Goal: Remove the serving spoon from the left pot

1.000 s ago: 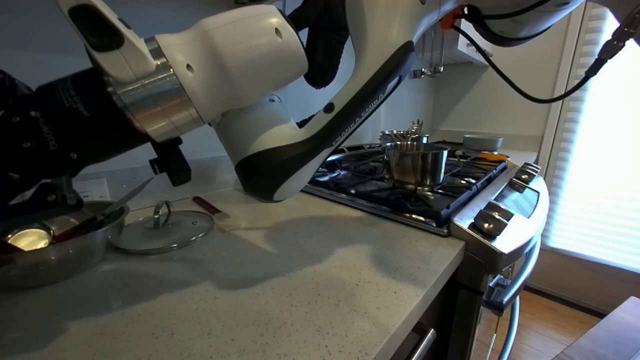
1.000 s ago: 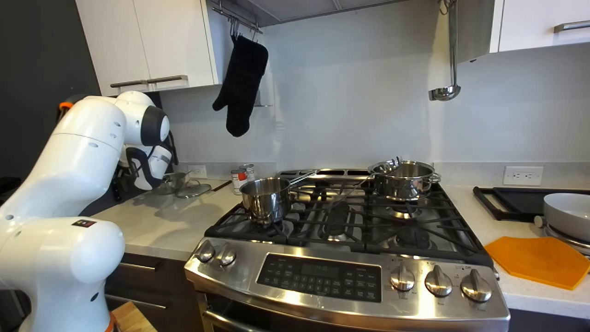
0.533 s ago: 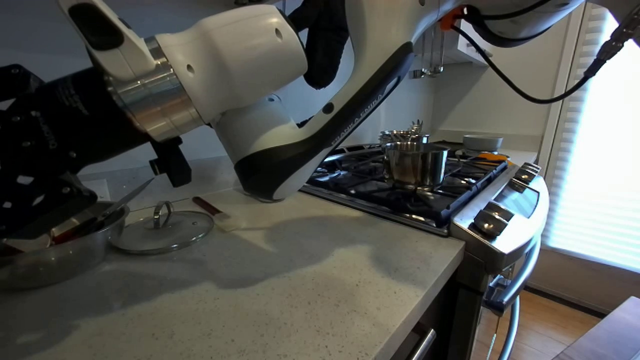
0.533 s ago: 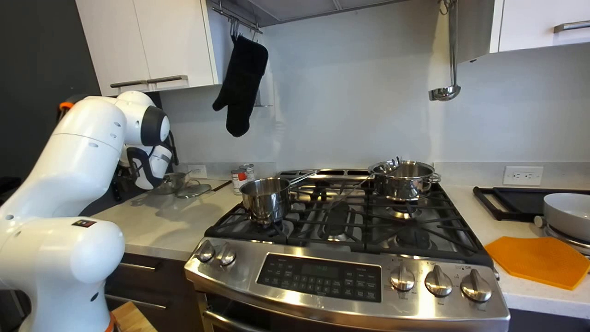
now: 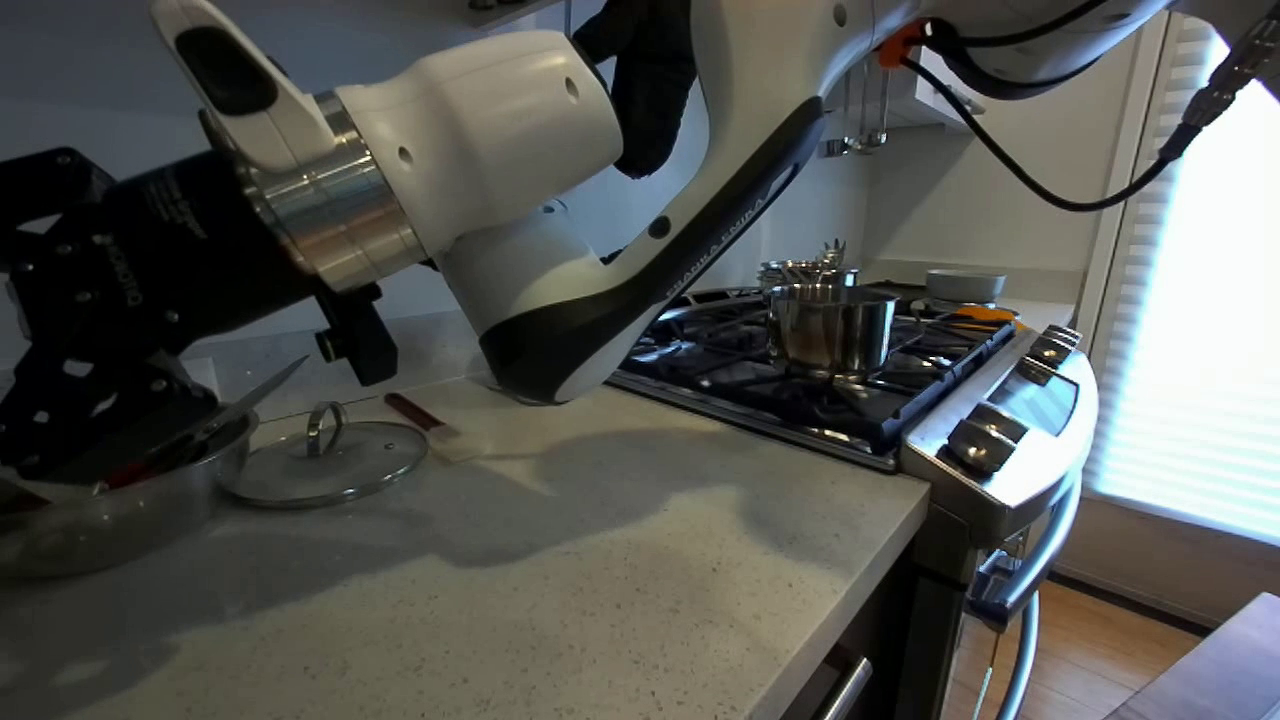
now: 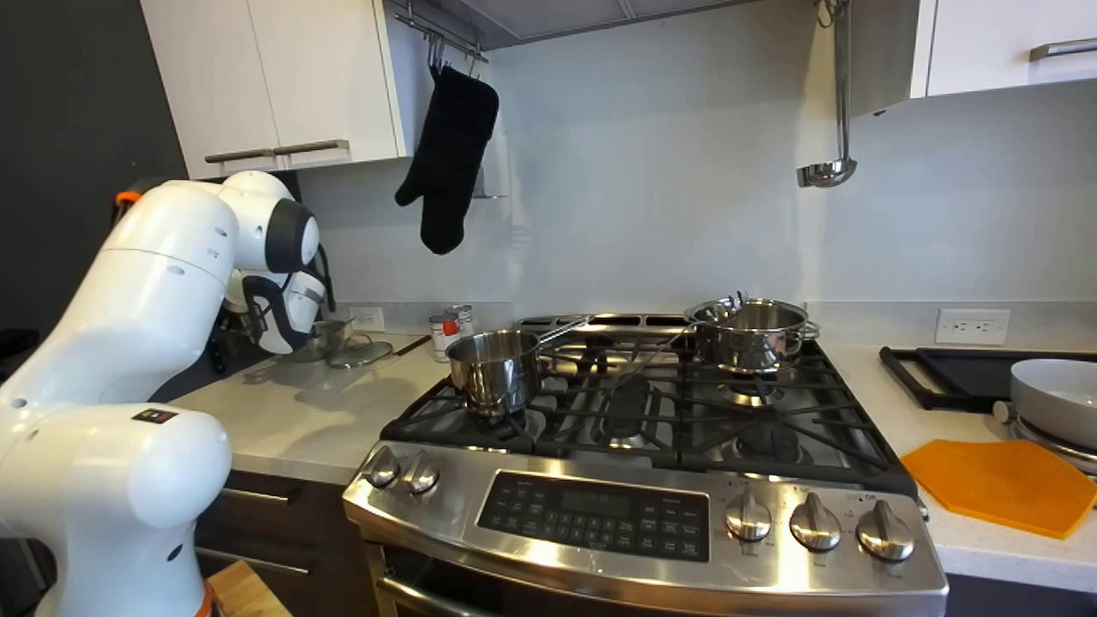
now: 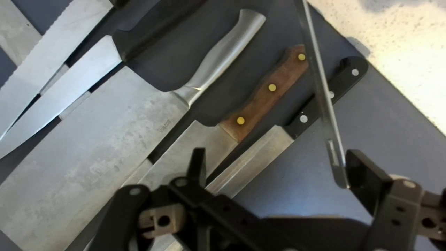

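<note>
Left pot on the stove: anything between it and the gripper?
Yes: past the steel bowl, the glass lid and the spatula lie on the counter between them. Two cans stand near the pot.

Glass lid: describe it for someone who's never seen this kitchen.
In an exterior view, find the counter beside the stove. Toward picture left, the glass lid lies between a wide bowl and a red-handled utensil. Unlike them, it is a see-through disc with a metal loop.

Fingers (image 7: 369, 177) wider apart — arm (image 5: 480, 150) shifted toward stove (image 6: 591, 516).
</note>
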Robot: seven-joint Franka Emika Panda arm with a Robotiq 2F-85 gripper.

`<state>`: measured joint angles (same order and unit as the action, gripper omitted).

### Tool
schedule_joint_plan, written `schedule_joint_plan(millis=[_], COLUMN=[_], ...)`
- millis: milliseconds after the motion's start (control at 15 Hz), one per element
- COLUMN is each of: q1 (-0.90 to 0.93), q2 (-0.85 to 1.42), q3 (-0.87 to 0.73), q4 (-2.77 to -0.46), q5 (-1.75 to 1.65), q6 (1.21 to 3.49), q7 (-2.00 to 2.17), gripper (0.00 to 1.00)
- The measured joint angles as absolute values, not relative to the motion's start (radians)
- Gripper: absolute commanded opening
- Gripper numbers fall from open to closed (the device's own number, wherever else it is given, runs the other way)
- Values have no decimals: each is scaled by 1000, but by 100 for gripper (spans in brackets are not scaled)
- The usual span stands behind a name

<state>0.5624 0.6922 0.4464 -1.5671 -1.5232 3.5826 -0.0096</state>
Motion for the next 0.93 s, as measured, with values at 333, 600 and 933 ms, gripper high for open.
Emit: schedule_joint_plan(millis=[333, 600, 933], q1=[555, 554, 554], q2=[685, 662, 633], q3=[446, 440, 420], q4=[-1567, -1570, -1581], q5=[-1554, -1587, -1649], q6=[3588, 3588, 3589], q7=[68, 156, 318], gripper=[100, 100, 100])
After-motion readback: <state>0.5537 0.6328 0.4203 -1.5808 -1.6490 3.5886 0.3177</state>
